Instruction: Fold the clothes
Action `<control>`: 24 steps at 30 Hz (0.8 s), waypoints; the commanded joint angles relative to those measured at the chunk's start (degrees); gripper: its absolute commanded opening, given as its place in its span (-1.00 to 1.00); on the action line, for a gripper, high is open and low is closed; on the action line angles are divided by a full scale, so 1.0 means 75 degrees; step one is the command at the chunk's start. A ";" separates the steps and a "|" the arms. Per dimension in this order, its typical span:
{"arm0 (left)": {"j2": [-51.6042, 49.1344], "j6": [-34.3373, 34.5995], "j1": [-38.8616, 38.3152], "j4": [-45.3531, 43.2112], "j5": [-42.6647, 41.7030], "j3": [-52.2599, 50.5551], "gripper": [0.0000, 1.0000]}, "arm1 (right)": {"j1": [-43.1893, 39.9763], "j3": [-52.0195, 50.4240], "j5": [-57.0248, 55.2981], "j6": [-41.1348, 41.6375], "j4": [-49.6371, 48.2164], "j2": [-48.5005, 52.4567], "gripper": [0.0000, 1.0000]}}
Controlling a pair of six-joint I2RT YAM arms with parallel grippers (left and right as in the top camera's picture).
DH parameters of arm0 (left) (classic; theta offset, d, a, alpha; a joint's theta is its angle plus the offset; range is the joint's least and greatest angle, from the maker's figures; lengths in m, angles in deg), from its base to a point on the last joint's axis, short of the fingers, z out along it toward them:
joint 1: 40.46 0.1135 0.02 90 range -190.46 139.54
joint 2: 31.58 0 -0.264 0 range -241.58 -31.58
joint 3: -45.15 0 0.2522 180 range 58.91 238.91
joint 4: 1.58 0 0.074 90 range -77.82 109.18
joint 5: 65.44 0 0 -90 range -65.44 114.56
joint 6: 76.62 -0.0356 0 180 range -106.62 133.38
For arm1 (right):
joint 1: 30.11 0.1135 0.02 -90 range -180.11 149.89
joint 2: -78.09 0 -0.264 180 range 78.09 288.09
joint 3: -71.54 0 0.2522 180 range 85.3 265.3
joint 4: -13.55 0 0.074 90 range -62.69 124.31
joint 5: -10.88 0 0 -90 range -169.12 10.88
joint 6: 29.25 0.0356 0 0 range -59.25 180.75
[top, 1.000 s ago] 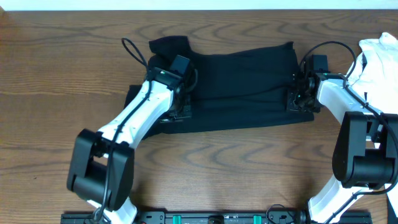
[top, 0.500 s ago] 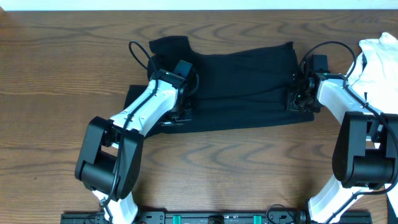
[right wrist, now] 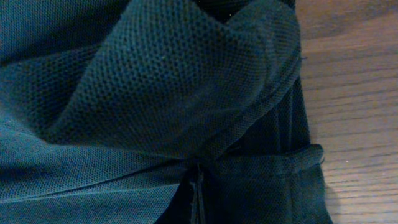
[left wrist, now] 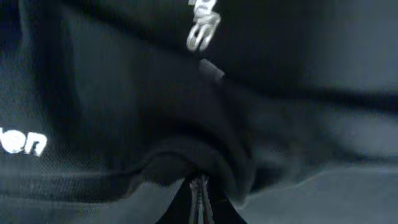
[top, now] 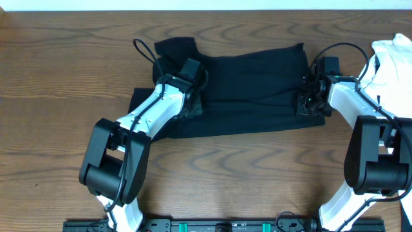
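Note:
The clothes, a black T-shirt (top: 251, 90), lie spread across the back middle of the wooden table, partly folded lengthwise. My left gripper (top: 192, 106) is at the shirt's left part and is shut on a raised pinch of black fabric (left wrist: 186, 155). White logo text (left wrist: 204, 28) shows beyond it. My right gripper (top: 308, 103) is at the shirt's right edge, shut on a bunched fold of the mesh fabric (right wrist: 168, 87). In both wrist views the jaws stand pressed together with cloth gathered at their tips (left wrist: 199, 183) (right wrist: 198, 177).
A white garment (top: 393, 58) lies at the table's right edge, behind the right arm. Bare wooden tabletop (top: 64, 77) lies to the left and in front of the shirt. A black cable (top: 143, 51) loops from the left arm.
My left gripper has moved a little toward the back and right with the fabric in it, and the left arm's base link has swung right. The right arm has not moved.

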 commanded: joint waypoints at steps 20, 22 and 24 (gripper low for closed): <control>0.0420 -0.0956 -0.0099 0.1093 -0.0262 0.0944 -0.88 | -0.0181 -0.0242 -0.0446 0.0038 0.0038 0.0277 -0.96; 0.0353 -0.0950 -0.0353 0.1137 -0.0443 0.0915 -0.88 | -0.0181 -0.0242 -0.0446 0.0038 0.0029 0.0277 -0.95; 0.0277 -0.0938 -0.0551 0.1125 -0.0431 0.0854 -0.88 | -0.0181 -0.0242 -0.0446 0.0038 0.0035 0.0277 -0.96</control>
